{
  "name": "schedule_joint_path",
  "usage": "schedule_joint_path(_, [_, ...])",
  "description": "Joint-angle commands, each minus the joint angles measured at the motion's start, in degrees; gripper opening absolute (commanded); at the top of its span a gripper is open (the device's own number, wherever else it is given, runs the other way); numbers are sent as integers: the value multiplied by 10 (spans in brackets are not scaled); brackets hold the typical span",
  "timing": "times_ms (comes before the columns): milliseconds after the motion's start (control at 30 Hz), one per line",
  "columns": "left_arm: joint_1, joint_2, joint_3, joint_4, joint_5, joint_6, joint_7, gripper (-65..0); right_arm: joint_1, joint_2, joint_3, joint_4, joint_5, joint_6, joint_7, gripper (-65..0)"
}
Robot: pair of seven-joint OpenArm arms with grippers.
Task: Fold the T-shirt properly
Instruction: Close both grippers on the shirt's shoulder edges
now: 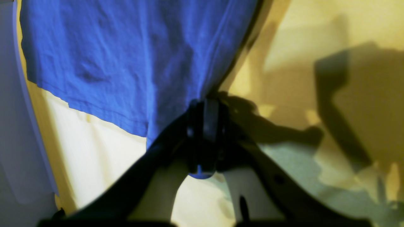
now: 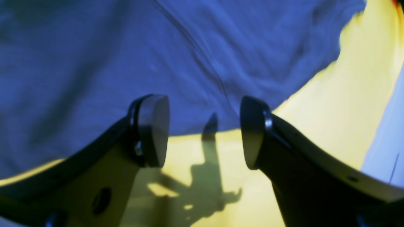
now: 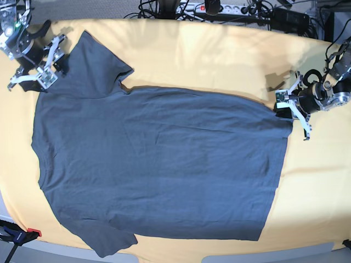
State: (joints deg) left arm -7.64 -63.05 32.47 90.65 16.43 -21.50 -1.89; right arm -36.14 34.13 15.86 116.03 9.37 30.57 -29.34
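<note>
The left gripper [image 1: 206, 126], black-fingered and seen on the base view's right [image 3: 286, 105], is closed with its jaws pressed together on a pinch of the hem corner of the dark slate-grey, short-sleeved cotton T-shirt [image 3: 159, 164]; a small tuft of cloth is seen protruding below the closed pads in the left wrist view; the right gripper [image 2: 205, 130], at the base view's upper left [image 3: 44, 71], is held with jaws spread wide and nothing between them, its rounded dark pads [image 2: 154, 129] poised just above the shirt's edge by the sleeve; the T-shirt [image 1: 126, 56] is laid flat and spread on the large yellow cloth [image 3: 219, 55] covering the table, its fabric soft and finely wrinkled, with stitched hems visible; no legible writing or label is shown; a tangle of black cables and a power strip [image 3: 219, 8] is seen beyond the cloth's far edge.
</note>
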Motion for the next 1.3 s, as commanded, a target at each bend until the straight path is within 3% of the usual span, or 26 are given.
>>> schedule_joint_path(0, [-9,-16,-6,5,-5,7,-6,-650,9,10,5,-3,4,-1,11,-275])
schedule_joint_path(267, [-10,-16,-6,5,-5,7,-7,-650,57,10,-50,-87,-14,0,12,-275])
schedule_joint_path(467, [-10,-16,-6,5,-5,7,-6,-650,99,10,-118,-138,-118,-77,12,-275])
schedule_joint_path(600, [-10,-16,-6,5,-5,7,-7,-650,106,10,-127,-158,-139,-89,8,-282])
schedule_joint_path(700, [-10,-16,-6,5,-5,7,-7,-650,106,10,-127,-159,-127,-57,-21,-382])
schedule_joint_path(833, [-10,-16,-6,5,-5,7,-6,-650,106,12,-127,-159,-61,-21,-59,-483])
schedule_joint_path(900, [-10,-16,-6,5,-5,7,-6,-650,106,13,-126,-159,-50,-16,-65,-621])
schedule_joint_path(933, [-10,-16,-6,5,-5,7,-6,-650,106,15,-125,-159,-51,-17,-65,-650])
schedule_joint_path(1067, [-10,-18,-6,5,-5,7,-7,-650,106,30,-125,-155,-51,-41,-65,-650])
schedule_joint_path(1267, [-23,-38,-7,11,-5,8,-9,-650,99,67,-112,-102,-46,-42,-66,-650])
